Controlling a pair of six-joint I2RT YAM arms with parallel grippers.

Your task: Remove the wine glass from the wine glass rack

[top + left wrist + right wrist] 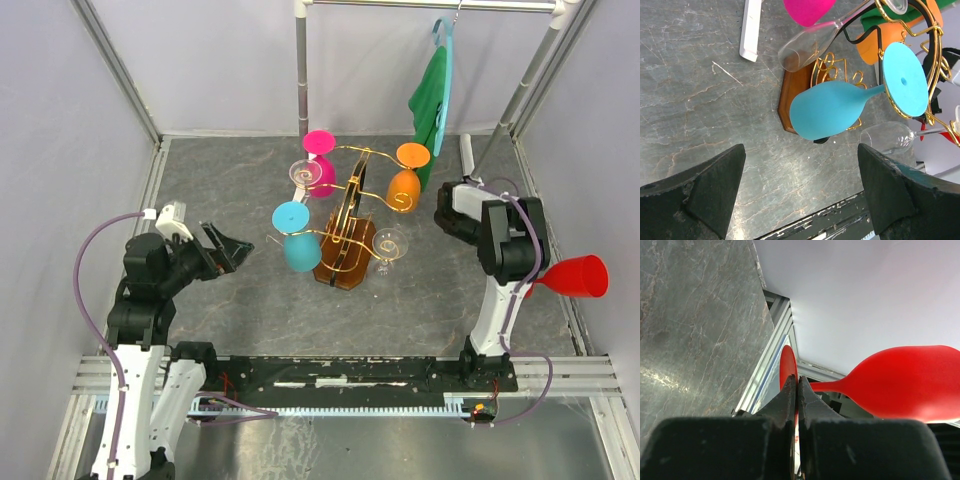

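Observation:
The wine glass rack (345, 262) stands mid-table on a brown wooden base, with gold wire arms. Blue (298, 243), pink (321, 165), orange (404, 180) and two clear glasses hang on it. My right gripper (529, 289) is at the table's right edge, away from the rack. It is shut on the foot of a red wine glass (577, 277), whose bowl points right. In the right wrist view its jaws (797, 382) pinch the red foot disc beside the bowl (910, 382). My left gripper (226, 250) is open and empty, left of the rack. It faces the blue glass (832, 110) and the base (788, 95).
A grey clothes rail post (302, 70) stands behind the rack. A green garment (432, 105) hangs on a blue hanger at the back right. White walls enclose the table on three sides. An aluminium frame rail (350, 372) runs along the near edge. A white strip (751, 27) lies on the table.

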